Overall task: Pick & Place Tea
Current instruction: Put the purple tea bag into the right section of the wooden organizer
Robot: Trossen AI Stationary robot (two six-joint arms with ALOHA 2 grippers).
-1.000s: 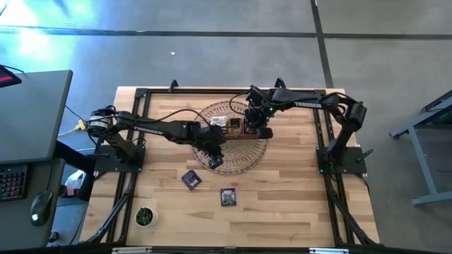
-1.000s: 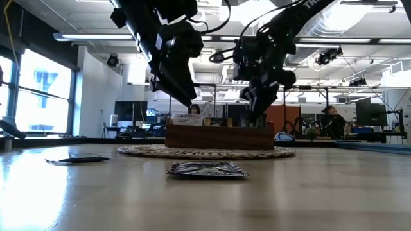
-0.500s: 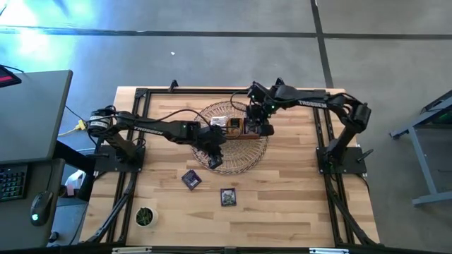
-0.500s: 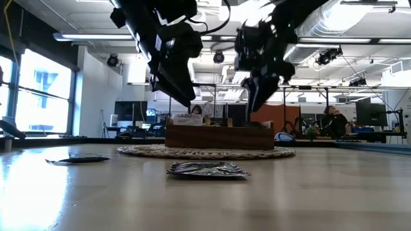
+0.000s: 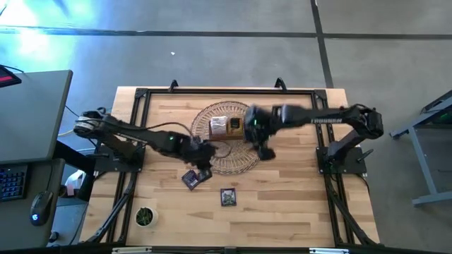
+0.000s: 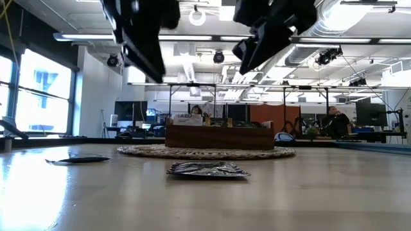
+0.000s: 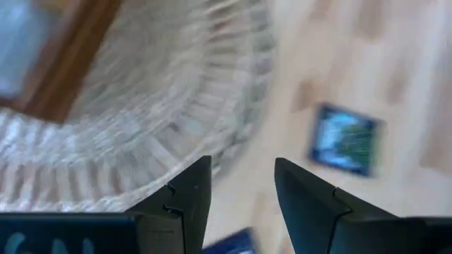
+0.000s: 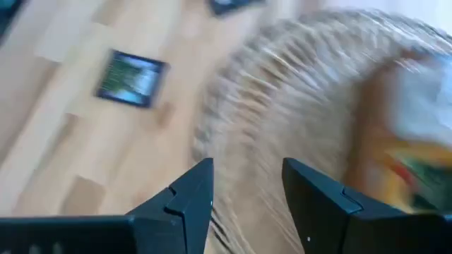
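Observation:
Two dark tea sachets lie flat on the wooden table, one [image 5: 192, 178] near the basket's near-left rim, one [image 5: 228, 197] closer to the near edge. More sachets [image 5: 224, 125] sit in the brown wooden box [image 5: 231, 128] on the round woven basket [image 5: 229, 148]. My left gripper [image 5: 205, 159] hangs open in the air over the basket's near-left rim [image 7: 212, 134], with nothing between its fingers [image 7: 241, 164]. My right gripper [image 5: 265, 149] hangs open over the basket's near-right part, its fingers [image 8: 247, 166] empty.
A small potted plant [image 5: 145, 216] stands at the near-left corner. Black frame rails [image 5: 134, 141] run along the table's left, right and far sides. Bare wood lies between the basket and the near edge, around the two sachets [image 6: 207, 169].
My right gripper has risen off the wooden box and swung toward the table's near edge, out over the basket's near-right part. My left gripper has lifted and drawn back toward the near-left, over the basket's rim. The sachets on the table have stayed put.

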